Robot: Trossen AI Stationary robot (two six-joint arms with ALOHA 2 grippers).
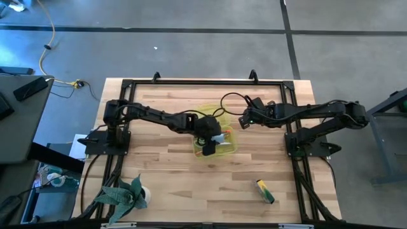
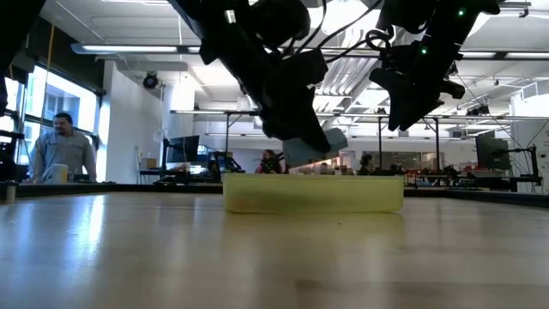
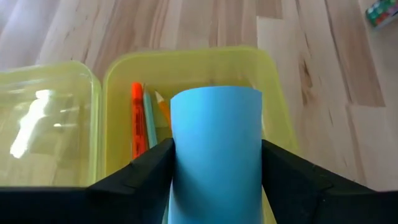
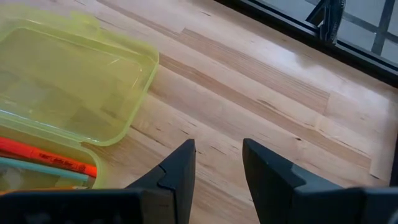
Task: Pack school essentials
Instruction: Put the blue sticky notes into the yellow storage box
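Observation:
A translucent yellow case (image 1: 215, 141) lies open in the table's middle, its lid (image 3: 46, 130) flat beside the tray. A red-orange marker (image 3: 137, 118) and pencils (image 3: 152, 121) lie in the tray; the marker also shows in the right wrist view (image 4: 50, 158). My left gripper (image 3: 216, 168) is half open around the light-blue note pad (image 3: 216, 143) above the tray. My right gripper (image 4: 217, 165) is open and empty, hovering beside the case's far right. A yellow-green stick (image 1: 264, 191) lies on the table near the front right. My left gripper pinches the note pad's two side edges (image 3: 175, 155) between its two fingers. The pad bows outward between them. The fingers slant down over the tray from the table's left. The pad is clear of the table, its free end (image 3: 216, 93) over the tray.
A green leafy plant (image 1: 124, 194) stands at the table's front left corner. Bare wood lies right of the case and along the near edge. A small multicoloured object (image 3: 382, 12) lies on the table near the front right. People show in the room behind the table.

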